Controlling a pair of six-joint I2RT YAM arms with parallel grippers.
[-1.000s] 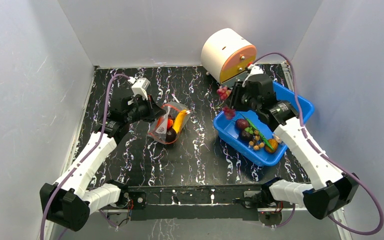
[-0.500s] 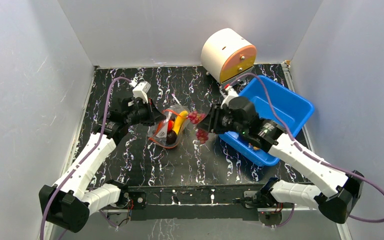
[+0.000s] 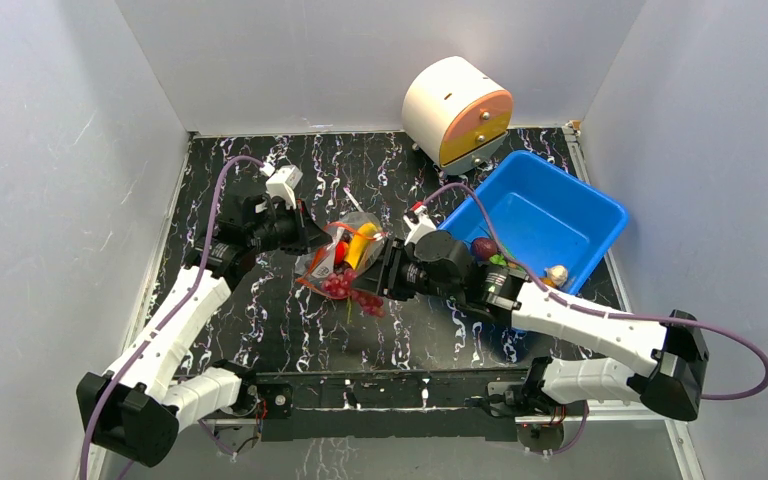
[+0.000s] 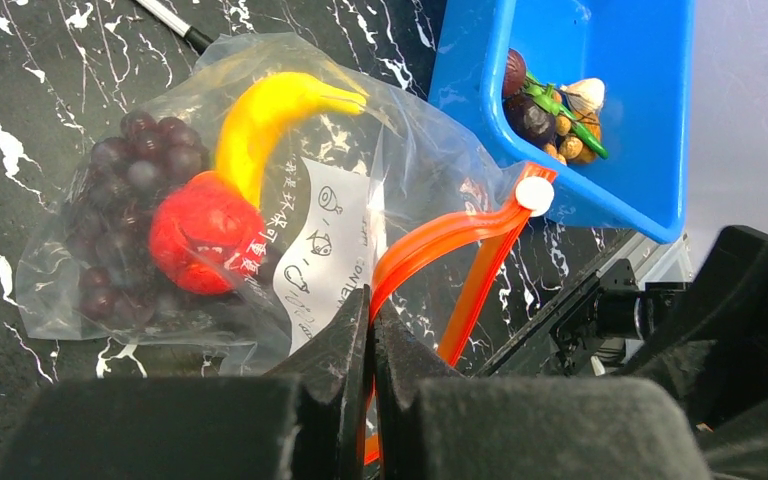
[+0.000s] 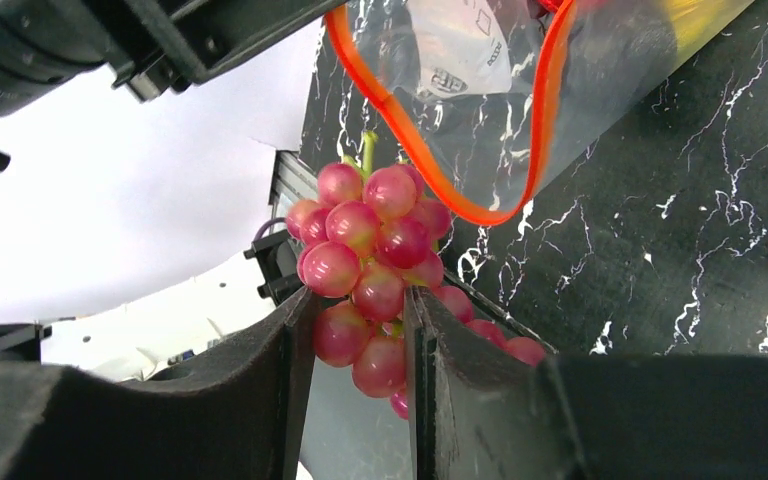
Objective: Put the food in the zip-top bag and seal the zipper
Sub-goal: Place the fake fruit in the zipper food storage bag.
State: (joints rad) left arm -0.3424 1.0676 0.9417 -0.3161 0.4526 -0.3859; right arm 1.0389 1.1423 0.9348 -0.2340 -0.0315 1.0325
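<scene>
The left gripper (image 4: 370, 312) has its jaws clenched on the red-orange zipper (image 4: 440, 240), lifting the mouth of the zip-top bag (image 4: 400, 170), which lies on the worktop (image 3: 260, 320). Inside the bag are a banana (image 4: 260, 120), a red round fruit (image 4: 205, 230) and dark grapes (image 4: 125, 170). The right gripper (image 5: 358, 300) has its jaws grasping a pink-red grape bunch (image 5: 370, 250) just at the bag's open mouth. A blue bin (image 3: 550, 215) sits to the right.

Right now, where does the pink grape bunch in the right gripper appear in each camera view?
Top external: pink grape bunch left of centre, at the near edge of the zip-top bag, in the right gripper.
Left wrist: not in it; only dark grapes inside the bag show.
Right wrist: centre, between the gripper's fingers, below the bag's open mouth.
Shared landmark: the zip-top bag with its red-orange zipper.
</scene>
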